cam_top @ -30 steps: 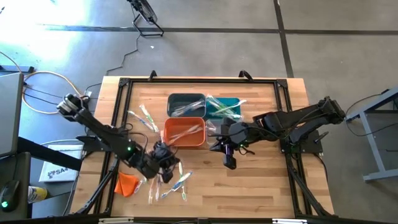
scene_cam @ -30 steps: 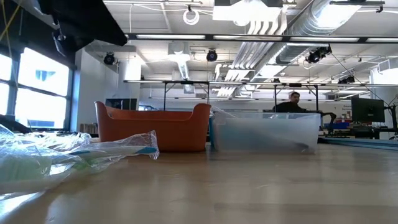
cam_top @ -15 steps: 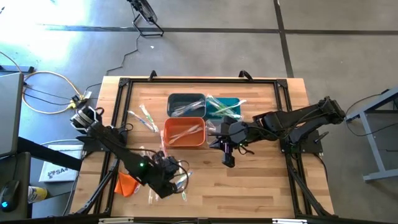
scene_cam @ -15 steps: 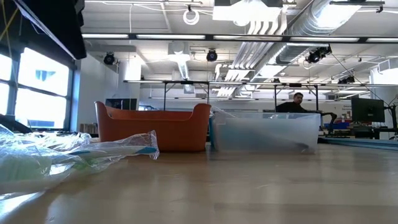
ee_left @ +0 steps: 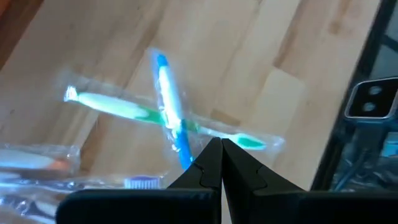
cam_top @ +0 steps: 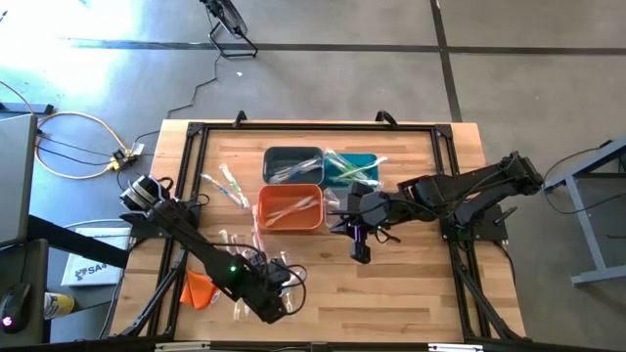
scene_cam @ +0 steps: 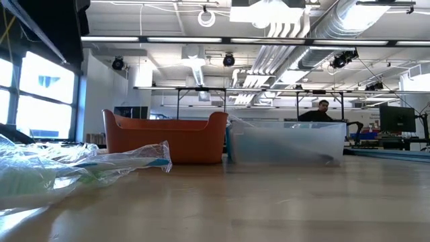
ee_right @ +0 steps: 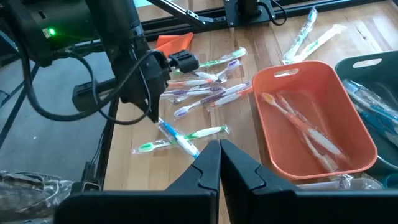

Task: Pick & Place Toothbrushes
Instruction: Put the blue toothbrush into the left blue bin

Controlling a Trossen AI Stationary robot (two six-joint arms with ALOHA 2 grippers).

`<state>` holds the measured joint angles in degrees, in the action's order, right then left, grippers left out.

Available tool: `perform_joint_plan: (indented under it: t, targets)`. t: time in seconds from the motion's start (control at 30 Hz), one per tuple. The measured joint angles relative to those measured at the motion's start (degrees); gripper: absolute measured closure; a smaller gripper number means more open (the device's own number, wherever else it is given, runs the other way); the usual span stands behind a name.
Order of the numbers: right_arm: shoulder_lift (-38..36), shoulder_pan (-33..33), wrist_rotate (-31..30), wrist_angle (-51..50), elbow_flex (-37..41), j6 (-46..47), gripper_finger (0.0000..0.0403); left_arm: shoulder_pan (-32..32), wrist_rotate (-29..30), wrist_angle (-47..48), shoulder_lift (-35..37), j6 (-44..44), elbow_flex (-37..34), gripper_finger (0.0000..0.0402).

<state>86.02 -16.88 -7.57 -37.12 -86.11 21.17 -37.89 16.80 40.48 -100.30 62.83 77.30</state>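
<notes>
The wooden table (cam_top: 411, 293) has a black frame around it and stands on a grey concrete floor. In the middle of the table sit the bins: a dark grey bin (cam_top: 291, 161) at the far side, a teal bin (cam_top: 352, 168) to its right, an orange bin (cam_top: 290, 208) just near of the grey one, and a clear bin (scene_cam: 287, 141) to the right of the orange one. A small orange cloth (cam_top: 199, 287) lies near the left edge. The room behind is a big workshop with ceiling pipes, and a person (scene_cam: 324, 111) sits far away.

The toothbrushes (ee_right: 199, 84) in clear wrappers lie in several places: a group on the near left part of the table, a few far left of the bins, and some inside the grey, teal and orange bins. A blue one (ee_left: 169, 112) lies crossed over a green one (ee_left: 137, 111).

The left gripper (ee_left: 216, 149) is low over the near left part of the table, fingers pressed together and empty, its tips just beside the crossed pair. The right gripper (ee_right: 219, 151) stays to the right of the orange bin, also closed and holding nothing
</notes>
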Motion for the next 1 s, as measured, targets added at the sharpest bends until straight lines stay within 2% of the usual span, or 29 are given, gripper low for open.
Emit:
perform_joint_plan:
  t: [0.17,0.43,0.53,1.0]
  targets:
    - [0.0,0.0,0.0,0.0,0.0,0.0,0.0401,0.1,-1.8,0.1,-0.6,0.5,0.0,0.0389]
    - [0.0,0.0,0.0,0.0,0.0,-0.1,0.0401,0.4,-3.0,-0.1,-3.6,1.5,-0.1,0.0295]
    - [0.0,0.0,0.0,0.0,0.0,-0.1,0.0401,0.4,-4.6,-0.2,-4.7,1.7,-0.1,0.0272]
    - [0.0,0.0,0.0,0.0,0.0,-0.1,0.0401,0.4,-5.8,-0.9,-10.2,2.3,-0.1,0.0263]
